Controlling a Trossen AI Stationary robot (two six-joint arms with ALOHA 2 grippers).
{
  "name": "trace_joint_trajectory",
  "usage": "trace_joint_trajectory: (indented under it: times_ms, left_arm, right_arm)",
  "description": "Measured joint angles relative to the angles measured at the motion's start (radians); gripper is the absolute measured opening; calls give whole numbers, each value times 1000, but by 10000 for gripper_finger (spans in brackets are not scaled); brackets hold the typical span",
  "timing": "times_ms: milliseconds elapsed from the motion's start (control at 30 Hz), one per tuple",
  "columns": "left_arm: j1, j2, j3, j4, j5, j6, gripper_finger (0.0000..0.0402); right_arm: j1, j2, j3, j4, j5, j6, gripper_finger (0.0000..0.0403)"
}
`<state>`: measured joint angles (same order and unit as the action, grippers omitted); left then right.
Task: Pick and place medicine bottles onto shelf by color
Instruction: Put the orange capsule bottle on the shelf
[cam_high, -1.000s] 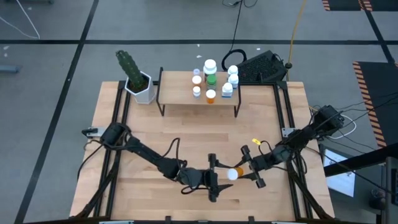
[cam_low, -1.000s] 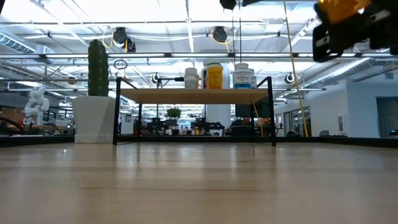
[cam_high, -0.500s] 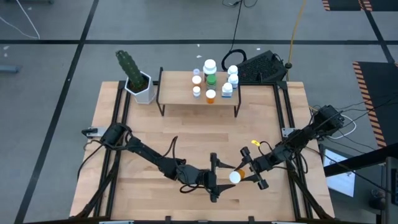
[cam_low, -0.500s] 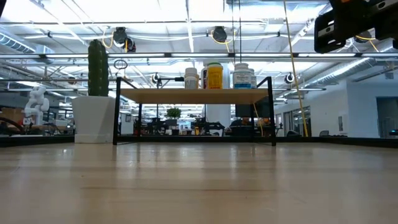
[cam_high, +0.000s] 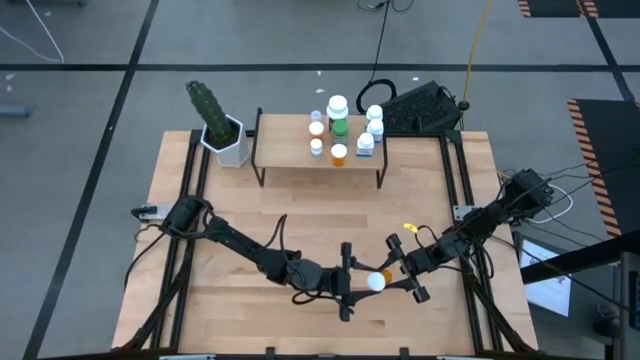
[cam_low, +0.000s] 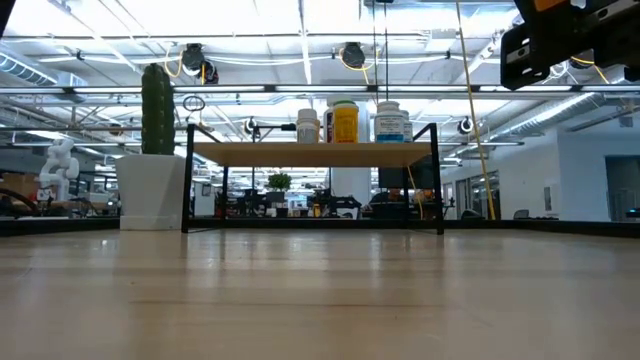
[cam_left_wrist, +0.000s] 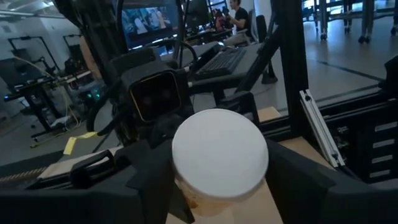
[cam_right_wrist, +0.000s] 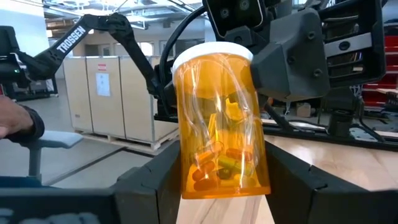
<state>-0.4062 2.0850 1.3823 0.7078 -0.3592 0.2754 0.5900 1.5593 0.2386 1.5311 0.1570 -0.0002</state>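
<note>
orange medicine bottle (cam_high: 378, 281) with white cap, held above the table (cam_high: 440, 320) well in front of the shelf (cam_high: 290, 148), right gripper (cam_high: 392, 278) clenched on its body, left gripper (cam_high: 352, 283) jaws flanking the cap, grip unclear, other bottles (cam_high: 340, 125) grouped on the shelf

Clear orange plastic, glossy and see-through, on the bottle (cam_right_wrist: 222, 124) between the right hand's (cam_right_wrist: 211, 180) matt black fingers (cam_right_wrist: 152, 180); smooth white plastic cap (cam_left_wrist: 219, 152) at the left hand (cam_left_wrist: 217, 186). Pale wood with visible grain on the counter (cam_high: 230, 200) below. Light wood board, thin black metal legs on the shelf (cam_high: 290, 152) beyond.
</note>
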Motion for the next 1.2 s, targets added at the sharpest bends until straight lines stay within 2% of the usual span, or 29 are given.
trace_joint_trajectory:
  times_ms: [167, 300, 400, 533, 633, 767, 1000, 1200]
  left_arm:
    - [-2, 0, 0, 0, -5, -7, 217]
    - [-1, 0, 0, -5, -65, -61, 220]
    - [1, -18, 0, -75, -154, -94, 216]
    - [3, -89, 2, -283, -241, -205, 213]
    - [8, -153, 2, -459, -297, -301, 218]
    - [36, -243, 2, -661, -326, -401, 221]
    - [115, -373, 2, -949, -326, -562, 222]
    - [186, -466, 2, -1070, -326, -564, 222]
  right_arm:
    - [-1, 0, 0, -2, 3, 18, 188]
    - [-2, 0, -1, -22, 39, -10, 232]
    - [-1, 0, -25, -30, 160, -9, 270]
    - [-1, 0, -72, -40, 347, 34, 298]
    - [-1, 1, -101, -60, 446, 81, 300]
    - [-2, 1, -111, -124, 492, 123, 293]
    - [-2, 1, -110, -239, 496, 221, 288]
    - [22, 1, -109, -418, 492, 417, 288]
